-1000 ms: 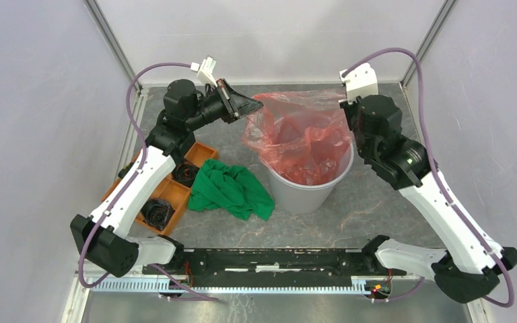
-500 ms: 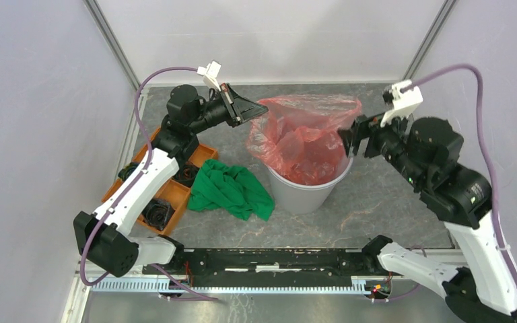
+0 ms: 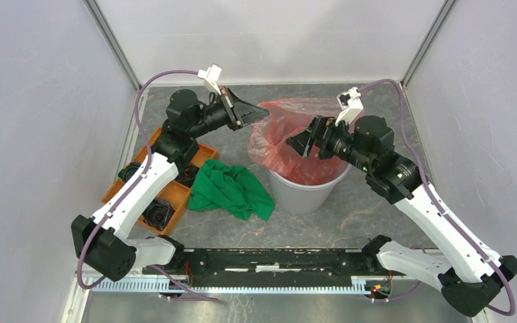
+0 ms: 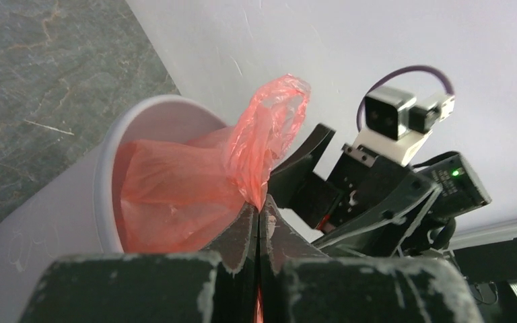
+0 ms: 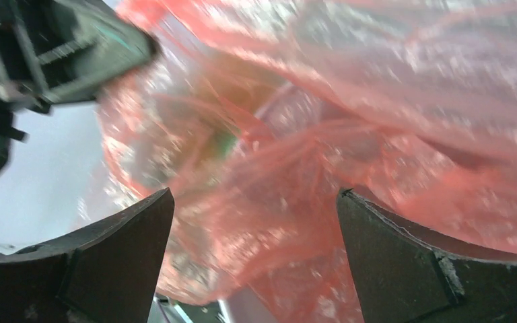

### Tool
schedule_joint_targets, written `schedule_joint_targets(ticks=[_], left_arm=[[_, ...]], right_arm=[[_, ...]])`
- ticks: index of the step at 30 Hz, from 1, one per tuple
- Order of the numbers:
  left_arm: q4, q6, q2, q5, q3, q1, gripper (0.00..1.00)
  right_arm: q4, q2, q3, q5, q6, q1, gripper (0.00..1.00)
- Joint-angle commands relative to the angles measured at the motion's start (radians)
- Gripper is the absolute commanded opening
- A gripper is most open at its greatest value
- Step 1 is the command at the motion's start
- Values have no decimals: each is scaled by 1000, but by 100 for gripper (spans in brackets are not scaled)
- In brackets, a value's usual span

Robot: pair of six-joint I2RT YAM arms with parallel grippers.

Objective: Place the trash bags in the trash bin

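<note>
- Trash bag: red-pink film, lower part inside the bin, upper part billowing above the rim.
- Trash bin: grey-white, upright on desk, near green cloth.
- Left hand: clamped on the bag's left edge.
- Right hand: fingers apart over the bag's mouth.

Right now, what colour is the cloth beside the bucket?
The cloth is green, clearest in the top view.
</note>
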Motion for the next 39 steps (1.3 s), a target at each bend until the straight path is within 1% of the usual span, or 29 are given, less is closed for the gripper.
schedule_joint_targets(ticks=[1,5,11,14,16,17,19,20,21,23,25,28,31,34,35,37,39], left_arm=[[36,-47,-48,-61,-19,-45,2],[22,-31,-67,-114,-24,-59,2],[116,-87,-67,-140,-47,-94,2],[128,-93,-34,-142,-26,-120,2],[131,-94,-17,-151,-12,-132,2],[134,-94,-9,-155,-8,-138,2],[143,-96,5,-161,4,-143,2],[147,-97,15,-161,12,-147,2],[148,-97,23,-161,20,-152,2],[149,-97,37,-161,35,-156,2],[149,-97,46,-164,50,-159,2],[149,-97,60,-163,71,-161,2],[149,-97,70,-157,88,-167,2],[150,-96,76,-156,96,-171,2],[150,-94,79,-156,98,-171,2],[132,-78,84,-159,105,-171,2],[99,-55,84,-170,107,-169,2]], right_arm=[[85,21,78,8,65,-1,98],[32,-3,89,80,29,0,98],[51,4,39,101,32,7,98],[28,16,40,146,-13,27,86],[0,12,41,184,-47,35,72],[-15,3,41,205,-57,35,67],[-25,-23,31,250,-83,36,64],[-25,-40,23,270,-90,37,64],[-23,-47,21,279,-99,36,66],[-25,-52,19,266,-116,36,77],[-32,-43,15,244,-125,36,84],[-37,-37,-4,209,-130,38,86],[8,-34,-44,150,-125,37,85],[10,-13,-45,137,-124,41,79],[-4,-9,-34,160,-134,39,74],[-27,-25,-7,216,-162,41,62],[-27,-64,-1,261,-197,41,38]])
